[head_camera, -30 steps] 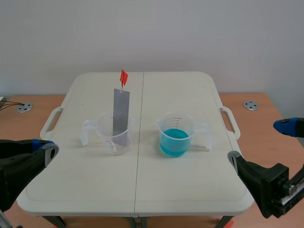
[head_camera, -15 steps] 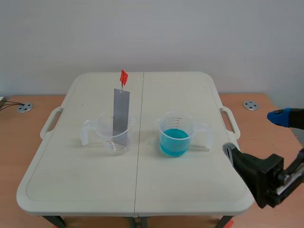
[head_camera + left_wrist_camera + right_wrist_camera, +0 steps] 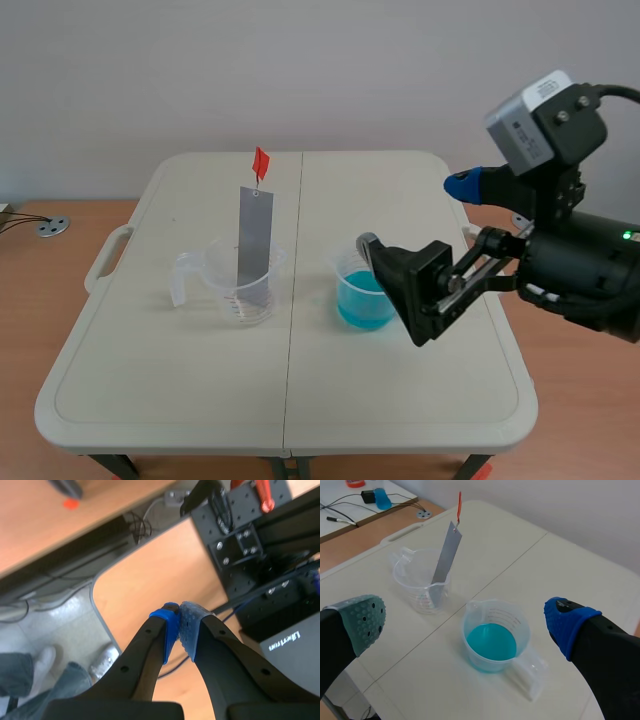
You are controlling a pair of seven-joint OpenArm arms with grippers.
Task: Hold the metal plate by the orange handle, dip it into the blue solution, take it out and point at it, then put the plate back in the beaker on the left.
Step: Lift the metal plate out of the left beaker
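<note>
Right gripper [image 3: 466, 623] agape near blue beaker [image 3: 501, 614]

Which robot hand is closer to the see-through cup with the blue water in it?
The right. The right gripper hangs open close above the clear plastic beaker of blue solution. The left gripper is shut, off the white table, no beaker in its view.

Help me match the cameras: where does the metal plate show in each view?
Scene view: the metal plate stands in the clear beaker, with its orange handle on top.
Left wrist view: not in it.
Right wrist view: the metal plate leans in the clear beaker.
Shared landmark: the beaker of blue solution beside it, in the scene and right wrist views only.
</note>
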